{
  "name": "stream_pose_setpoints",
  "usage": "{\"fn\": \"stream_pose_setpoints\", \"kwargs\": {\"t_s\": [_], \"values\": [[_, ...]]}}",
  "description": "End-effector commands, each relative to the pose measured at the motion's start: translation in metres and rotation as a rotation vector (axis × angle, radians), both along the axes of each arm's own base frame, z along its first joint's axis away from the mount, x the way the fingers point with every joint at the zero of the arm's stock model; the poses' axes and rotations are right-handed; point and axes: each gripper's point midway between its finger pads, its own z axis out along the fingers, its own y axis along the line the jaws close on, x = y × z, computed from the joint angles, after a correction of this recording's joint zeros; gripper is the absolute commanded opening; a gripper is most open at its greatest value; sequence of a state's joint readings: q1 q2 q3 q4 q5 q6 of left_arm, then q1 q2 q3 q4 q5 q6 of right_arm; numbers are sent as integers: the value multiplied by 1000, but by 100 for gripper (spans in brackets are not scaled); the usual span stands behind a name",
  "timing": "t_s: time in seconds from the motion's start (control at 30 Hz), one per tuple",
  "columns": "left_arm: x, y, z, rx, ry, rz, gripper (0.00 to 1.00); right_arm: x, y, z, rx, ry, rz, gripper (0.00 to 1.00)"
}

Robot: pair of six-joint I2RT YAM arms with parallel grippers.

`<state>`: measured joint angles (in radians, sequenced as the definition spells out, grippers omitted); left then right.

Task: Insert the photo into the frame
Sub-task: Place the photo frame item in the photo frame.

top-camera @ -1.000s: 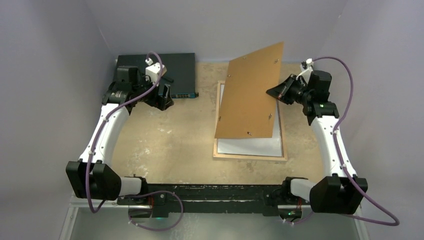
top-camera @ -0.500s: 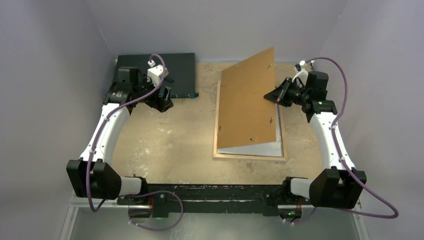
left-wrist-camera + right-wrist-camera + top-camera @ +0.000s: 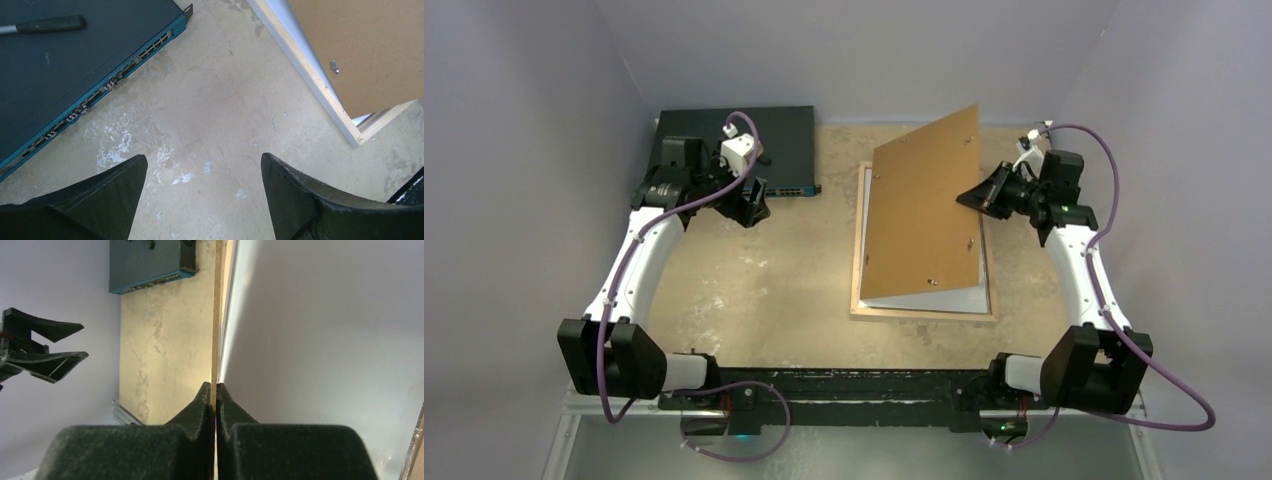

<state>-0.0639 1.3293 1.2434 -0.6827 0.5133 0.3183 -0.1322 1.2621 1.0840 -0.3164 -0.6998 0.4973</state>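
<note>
The frame (image 3: 924, 315) lies back up on the table, its light wood edge showing. The photo (image 3: 944, 298) lies inside it, plain white back up; its image side is hidden. My right gripper (image 3: 972, 196) is shut on the right edge of the brown backing board (image 3: 924, 210) and holds it tilted over the frame, left edge low. In the right wrist view the fingertips (image 3: 215, 387) pinch the thin board edge (image 3: 218, 315). My left gripper (image 3: 754, 205) is open and empty above bare table (image 3: 202, 165), left of the frame's edge (image 3: 320, 87).
A dark blue network switch (image 3: 734, 135) lies at the back left, close behind my left gripper; it also shows in the left wrist view (image 3: 60, 65). Grey walls enclose the table on three sides. A black rail (image 3: 844, 385) runs along the near edge.
My right gripper has swung the backing board down and left toward the frame, then eased slightly right. The left arm has barely moved.
</note>
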Motion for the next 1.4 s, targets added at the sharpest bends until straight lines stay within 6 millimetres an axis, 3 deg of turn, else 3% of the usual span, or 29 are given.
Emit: {"fn": "stream_pose_setpoints", "kwargs": {"t_s": [0.0,0.53,1.37], "values": [[-3,-2,8,0,-37,-31,82,-4,10,26,46,-102,65,0],[-3,-4,9,-13,-44,-23,81,-17,10,2,38,-40,59,0],[-9,-8,5,-14,-54,-43,81,-12,1,-59,-22,107,65,0]]}}
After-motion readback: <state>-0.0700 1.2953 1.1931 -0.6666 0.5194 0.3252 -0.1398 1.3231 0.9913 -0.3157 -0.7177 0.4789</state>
